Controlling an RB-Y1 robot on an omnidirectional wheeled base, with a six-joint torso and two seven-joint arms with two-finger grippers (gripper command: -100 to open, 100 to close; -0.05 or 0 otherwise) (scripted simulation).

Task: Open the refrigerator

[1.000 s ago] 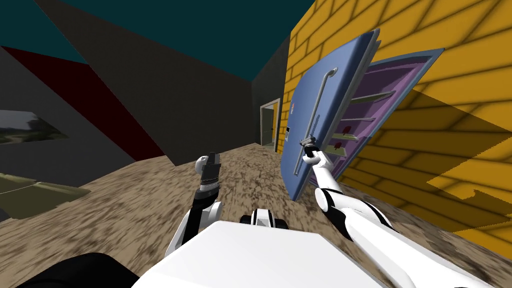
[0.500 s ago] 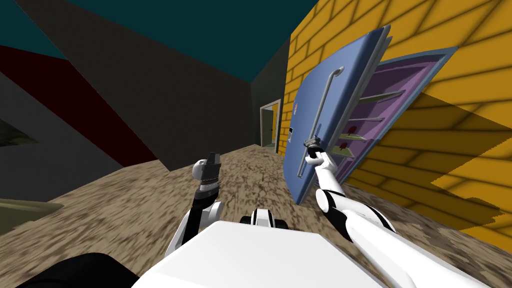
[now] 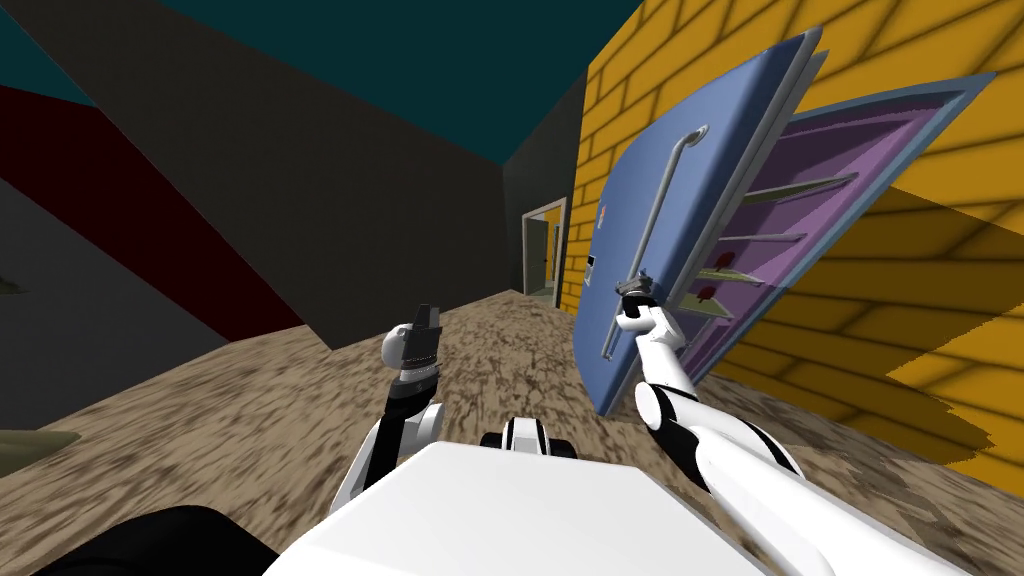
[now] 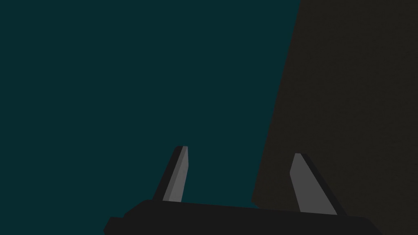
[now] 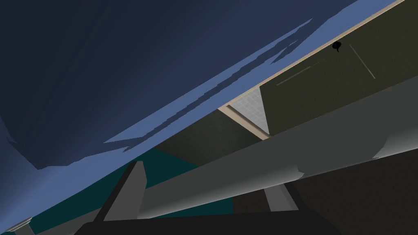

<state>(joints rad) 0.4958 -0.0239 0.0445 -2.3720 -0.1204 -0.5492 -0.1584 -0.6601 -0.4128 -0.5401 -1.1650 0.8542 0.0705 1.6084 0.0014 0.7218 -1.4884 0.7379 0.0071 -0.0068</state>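
Right gripper (image 3: 635,288) is up at the blue door (image 3: 700,200) of the refrigerator (image 3: 860,150), clamped on the long grey handle (image 3: 655,225). In the right wrist view the bar (image 5: 253,167) runs straight across between the two fingers (image 5: 130,191), filling the gap, with the door's blue face (image 5: 122,81) just behind it. The refrigerator sits set into the yellow brick wall (image 3: 900,330) on my right, and its door stands swung out, a wedge of purple interior with shelves (image 3: 790,188) showing past its free edge. The free edge points away from that wall back toward me. The outer face looks out over the open room. The door's long axis runs floor to top, sharing the camera's slant, and the handle lies parallel to it near the free edge. There is plenty of mottled brown floor (image 3: 250,420) to the left of the door's lower corner, running out to the dark wall (image 3: 300,200). Left gripper (image 3: 427,318) is raised over that floor, well apart from the door, its fingers (image 4: 177,175) spread with nothing between them.
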